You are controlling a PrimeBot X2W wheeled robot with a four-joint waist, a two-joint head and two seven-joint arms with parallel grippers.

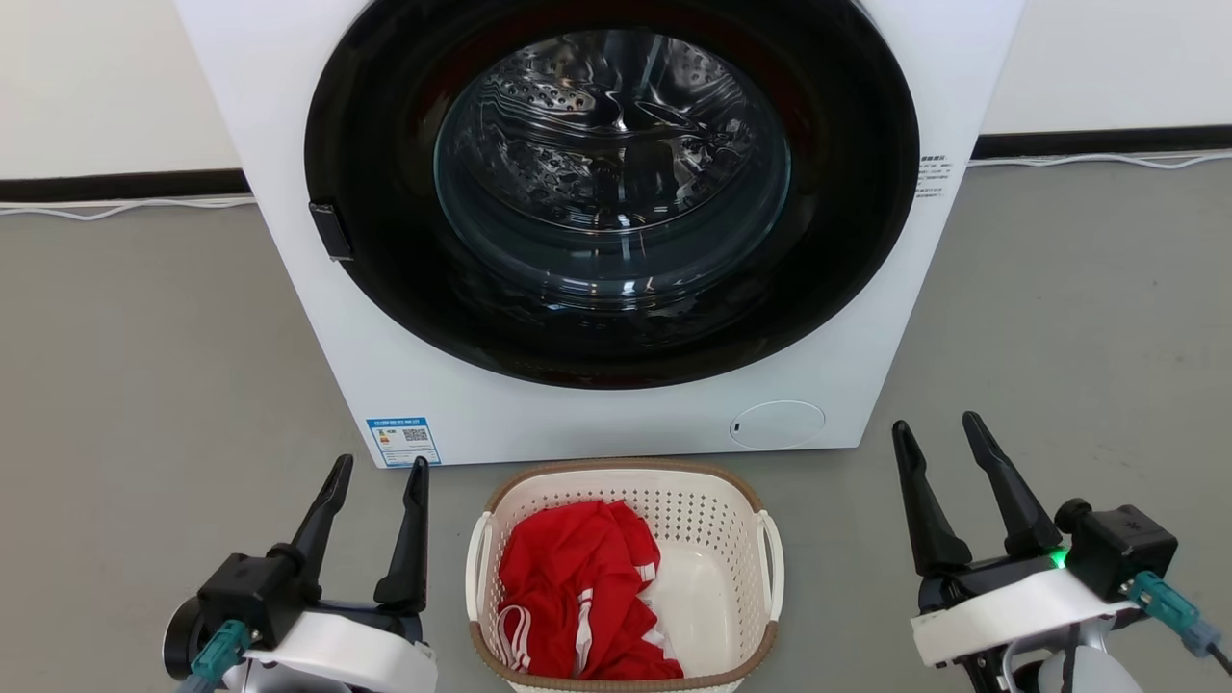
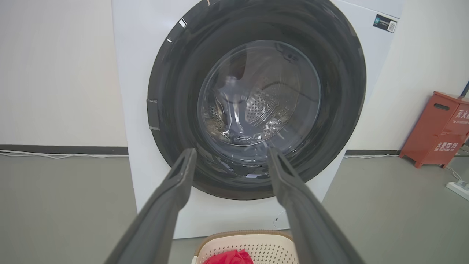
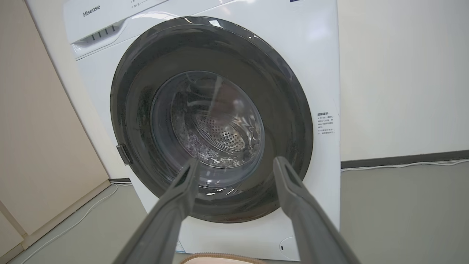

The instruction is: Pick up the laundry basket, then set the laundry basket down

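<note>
Bottom centre of the head view: basket upright on the grey floor, just in front of the washer, clear of both grippers. Inside, toward its left half, a crumpled red cloth with white trim; right part of the bottom bare. White loop handles on both sides, untouched.

Lower left: left gripper, fingers spread wide with nothing between them, near the basket's left handle but apart from it. Lower right: right gripper, likewise spread and empty, farther from the basket, fingers leaning toward the upper left.

Upper centre: round dark door of the washer shut, steel drum visible through the glass.

Left wrist view: left gripper parted across the lower door; basket rim and a bit of red cloth at bottom centre; a red box by the wall at far right.

Right wrist view: right gripper parted across the lower door; sliver of basket rim at the bottom edge.
</note>
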